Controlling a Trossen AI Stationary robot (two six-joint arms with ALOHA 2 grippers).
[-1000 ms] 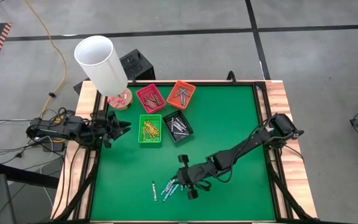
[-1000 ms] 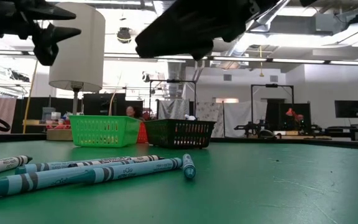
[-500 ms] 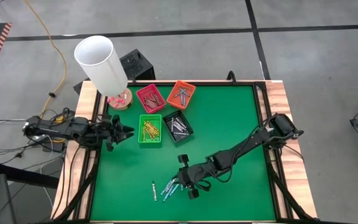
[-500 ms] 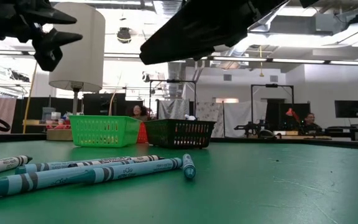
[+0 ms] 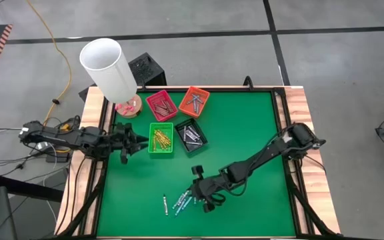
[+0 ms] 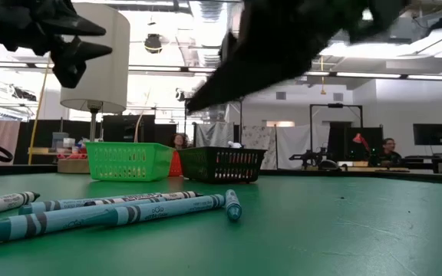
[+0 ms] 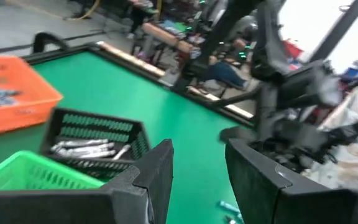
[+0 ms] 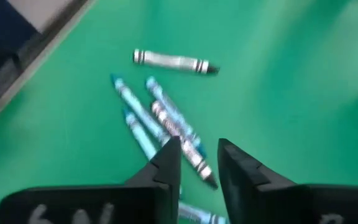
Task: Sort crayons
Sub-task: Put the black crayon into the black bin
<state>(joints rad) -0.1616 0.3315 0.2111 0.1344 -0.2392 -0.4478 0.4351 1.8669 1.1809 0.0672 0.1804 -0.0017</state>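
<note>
Several light blue crayons (image 5: 181, 202) and two grey-white crayons (image 5: 165, 204) lie flat on the green mat near its front edge. In the right wrist view the blue ones (image 8: 160, 115) lie side by side, with one grey-white one (image 8: 173, 61) among them and the other beyond them. My right gripper (image 5: 192, 195) hangs open just above the blue crayons, slanting down, its fingers (image 8: 166, 163) over one of them without touching. My left gripper (image 5: 137, 141) is open and level at the mat's left side, beside the green tray (image 5: 161, 139), with nothing between its fingers (image 7: 157, 177).
Four small trays holding crayons stand at the far left of the mat: red (image 5: 161, 105), orange (image 5: 194, 101), green, and black (image 5: 191, 135). A white lamp (image 5: 109, 67) stands on the table's far left corner. People show in the room beyond the table (image 6: 386, 146).
My left gripper has gone toward the table's right edge, closer to the green tray. My right gripper has tipped further down over the blue crayons. The crayons have not moved.
</note>
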